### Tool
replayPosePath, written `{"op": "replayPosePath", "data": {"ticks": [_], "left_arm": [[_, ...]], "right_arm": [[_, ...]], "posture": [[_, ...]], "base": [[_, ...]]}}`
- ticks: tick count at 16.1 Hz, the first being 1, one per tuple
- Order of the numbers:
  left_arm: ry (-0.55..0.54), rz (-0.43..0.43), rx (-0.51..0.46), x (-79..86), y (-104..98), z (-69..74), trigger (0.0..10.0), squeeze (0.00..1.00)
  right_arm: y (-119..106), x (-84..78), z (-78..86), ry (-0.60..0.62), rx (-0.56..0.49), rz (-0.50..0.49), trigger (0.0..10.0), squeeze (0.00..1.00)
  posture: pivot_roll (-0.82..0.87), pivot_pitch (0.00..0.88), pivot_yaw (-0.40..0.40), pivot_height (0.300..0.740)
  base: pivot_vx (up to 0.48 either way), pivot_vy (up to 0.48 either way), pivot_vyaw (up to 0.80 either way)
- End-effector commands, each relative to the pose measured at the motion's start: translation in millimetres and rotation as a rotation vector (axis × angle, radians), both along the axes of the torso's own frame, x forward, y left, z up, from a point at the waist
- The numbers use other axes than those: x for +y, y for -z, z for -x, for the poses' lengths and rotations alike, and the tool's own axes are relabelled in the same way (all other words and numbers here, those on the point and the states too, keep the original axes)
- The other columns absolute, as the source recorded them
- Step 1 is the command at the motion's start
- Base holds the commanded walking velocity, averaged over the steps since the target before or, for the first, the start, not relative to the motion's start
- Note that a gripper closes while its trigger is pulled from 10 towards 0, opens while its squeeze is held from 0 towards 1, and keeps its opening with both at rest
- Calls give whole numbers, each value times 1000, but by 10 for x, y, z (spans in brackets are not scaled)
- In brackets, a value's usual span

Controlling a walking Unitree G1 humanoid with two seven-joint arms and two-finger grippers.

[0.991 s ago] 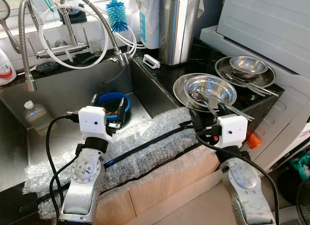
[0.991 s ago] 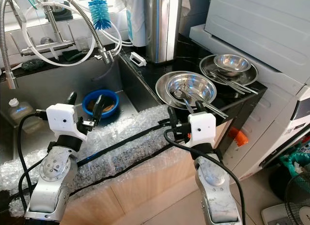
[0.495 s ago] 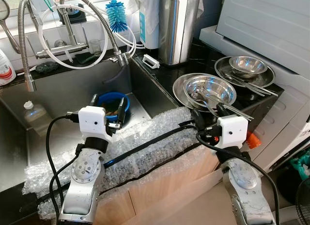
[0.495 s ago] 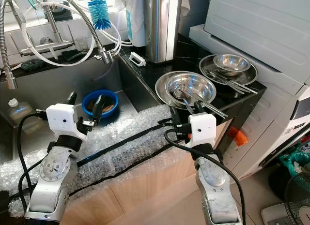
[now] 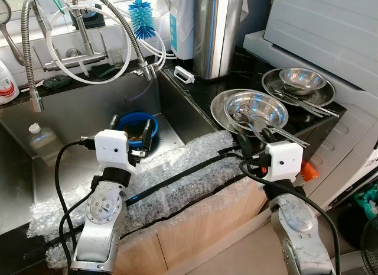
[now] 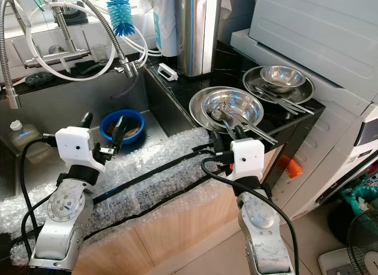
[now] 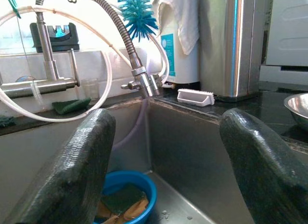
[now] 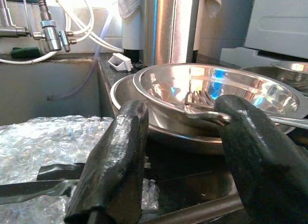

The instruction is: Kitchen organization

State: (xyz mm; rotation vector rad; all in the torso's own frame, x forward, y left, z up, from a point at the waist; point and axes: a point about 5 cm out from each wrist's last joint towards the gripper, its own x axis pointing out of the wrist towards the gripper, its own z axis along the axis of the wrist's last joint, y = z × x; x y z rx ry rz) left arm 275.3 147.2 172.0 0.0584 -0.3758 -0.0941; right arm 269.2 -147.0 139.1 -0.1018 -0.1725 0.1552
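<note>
With the right claw [image 6: 226, 135] held wide just before the steel bowl [image 6: 232, 106] on the bench [image 6: 269, 118], the forks [image 8: 198, 99] could be knocked out if the rim is clipped.

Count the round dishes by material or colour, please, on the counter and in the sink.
Steel bowls: 2
Steel plates: 2
Blue bowl: 1
Total: 5

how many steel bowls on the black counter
2: a large shiny steel bowl holding cutlery, nested on a steel plate just ahead of the right gripper, and a small steel bowl on the farther plate. Others may be nested unseen.
</note>
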Motion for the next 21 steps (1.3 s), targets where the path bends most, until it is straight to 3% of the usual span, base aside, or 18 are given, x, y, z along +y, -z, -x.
{"op": "replayPosePath", "data": {"ticks": [1,6,17,21], "left_arm": [[-11,-16,-4,43,-2,10,10000,0],[-42,-46,-11,172,-29,78,10000,0],[-32,-41,-10,125,-37,91,10000,0],[-33,-38,-12,117,-42,85,10000,0]], "right_arm": [[-3,-34,-8,17,-7,0,0,0],[-3,-34,2,14,-10,1,0,0],[-23,-53,-8,21,-18,6,0,0],[-144,-84,-31,49,-91,27,0,0]], "posture": [[-39,5,9,740],[-37,0,10,740],[-38,0,4,740],[-39,0,3,740]], "base": [[0,0,0],[0,0,0],[0,0,0],[0,0,0]]}}
